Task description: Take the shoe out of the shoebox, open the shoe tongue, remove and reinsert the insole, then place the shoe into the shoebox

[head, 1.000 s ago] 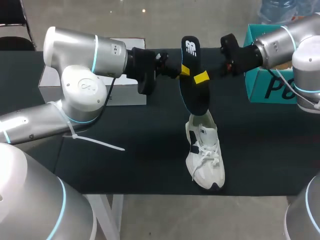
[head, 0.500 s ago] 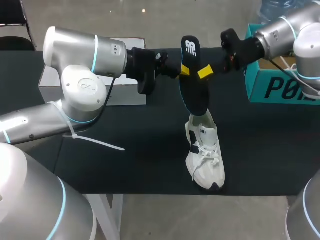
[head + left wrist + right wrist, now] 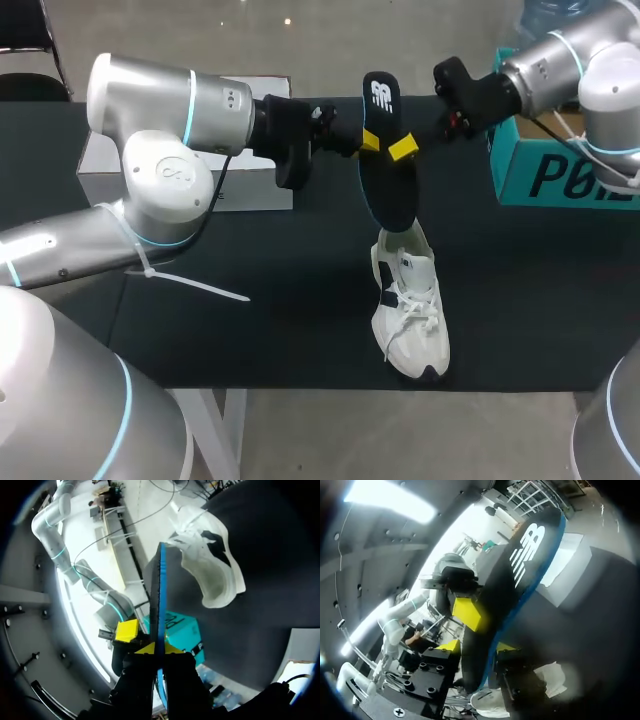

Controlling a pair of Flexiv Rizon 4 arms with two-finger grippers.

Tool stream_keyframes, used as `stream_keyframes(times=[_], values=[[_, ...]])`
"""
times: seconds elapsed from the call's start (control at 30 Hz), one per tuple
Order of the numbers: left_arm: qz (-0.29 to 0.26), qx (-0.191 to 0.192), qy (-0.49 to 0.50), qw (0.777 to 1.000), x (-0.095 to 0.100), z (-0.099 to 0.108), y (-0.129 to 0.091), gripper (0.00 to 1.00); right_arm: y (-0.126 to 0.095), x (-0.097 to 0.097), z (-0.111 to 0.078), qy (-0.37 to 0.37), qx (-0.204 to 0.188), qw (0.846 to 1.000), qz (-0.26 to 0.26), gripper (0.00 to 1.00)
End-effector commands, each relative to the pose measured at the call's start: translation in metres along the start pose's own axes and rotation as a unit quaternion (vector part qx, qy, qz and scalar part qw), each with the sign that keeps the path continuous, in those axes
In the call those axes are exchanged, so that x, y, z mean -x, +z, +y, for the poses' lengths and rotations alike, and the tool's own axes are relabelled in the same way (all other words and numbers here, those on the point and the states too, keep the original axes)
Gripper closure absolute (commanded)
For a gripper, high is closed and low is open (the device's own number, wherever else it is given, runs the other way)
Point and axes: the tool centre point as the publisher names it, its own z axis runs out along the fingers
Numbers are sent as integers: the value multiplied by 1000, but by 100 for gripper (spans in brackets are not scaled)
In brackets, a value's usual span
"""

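- Currently the left end effector (image 3: 365, 141) is clamped on the insole (image 3: 385, 170), holding it upright in the air above the shoe (image 3: 408, 305), which lies on the desk (image 3: 280, 300).
- The right end effector (image 3: 477, 649) straddles the same insole. It is closing but does not grip yet.
- Risk: if both arms pull at different angles, the thin insole could bend or slip out and fall.
- Risk: a toe-first entry that is off-line could snag on the tongue or tip the unsecured shoe.
- Count: one shoe, one insole, one teal shoebox (image 3: 560, 175), one white box (image 3: 250, 195), two end effectors.
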Motion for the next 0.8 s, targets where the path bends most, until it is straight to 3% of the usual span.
stream_keyframes(times=[0.03,0.13,0.27,0.63,0.67,0.7,0.73,0.8], values=[[0,0,1,1000,-1,0,0,100,0,2,1,1,-3,1000,1,80],[0,0,1,1000,-1,0,0,100,0,2,1,1,-4,1000,1,84],[0,0,1,1000,-1,0,0,100,-1,1,0,0,-3,1000,0,100],[0,0,1,1000,-1,0,0,100,-4,-6,-4,-7,5,1000,-7,100],[0,0,1,1000,-1,0,0,85,-5,-6,-5,-7,7,1000,-9,100],[0,0,1,1000,-1,0,0,48,-5,-7,-6,-7,9,1000,-10,100],[3,-2,-3,1000,-2,0,0,0,-6,-8,-7,-7,12,1000,-12,100],[7,0,-15,1000,-5,1,-4,0,-9,-8,-10,-6,19,1000,-17,100]])
